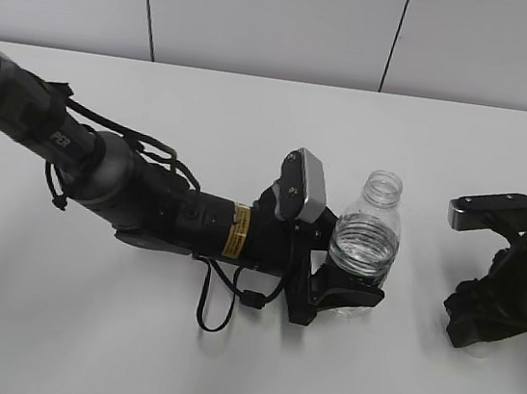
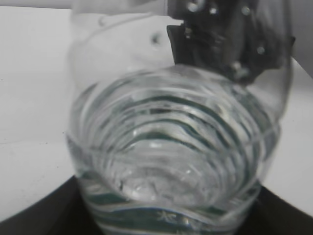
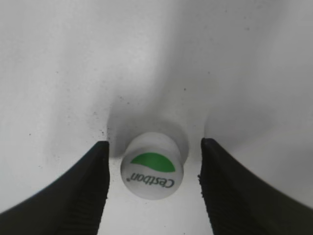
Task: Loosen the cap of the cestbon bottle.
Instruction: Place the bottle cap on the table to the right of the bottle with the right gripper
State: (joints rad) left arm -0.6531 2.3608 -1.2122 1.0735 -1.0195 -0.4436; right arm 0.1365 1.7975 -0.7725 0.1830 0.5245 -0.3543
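Note:
The cestbon bottle (image 1: 366, 238) stands upright on the white table, clear and ribbed, with its mouth open and no cap on it. My left gripper (image 1: 343, 295) is shut on its lower body. The left wrist view is filled by the bottle (image 2: 171, 147), with the green label band at the bottom and the dark jaws (image 2: 171, 218) on both sides. The white cap (image 3: 152, 171), with its green half-circle and "Cestbon" lettering, lies on the table between the fingers of my right gripper (image 3: 155, 147). That gripper is open, with gaps on both sides. In the exterior view my right gripper (image 1: 492, 310) hides the cap.
The white table (image 1: 222, 366) runs back to a pale panelled wall. My left arm (image 1: 102, 171) lies across the left half of the table with a loose cable loop (image 1: 215, 307) beneath it. The right arm is at the right edge.

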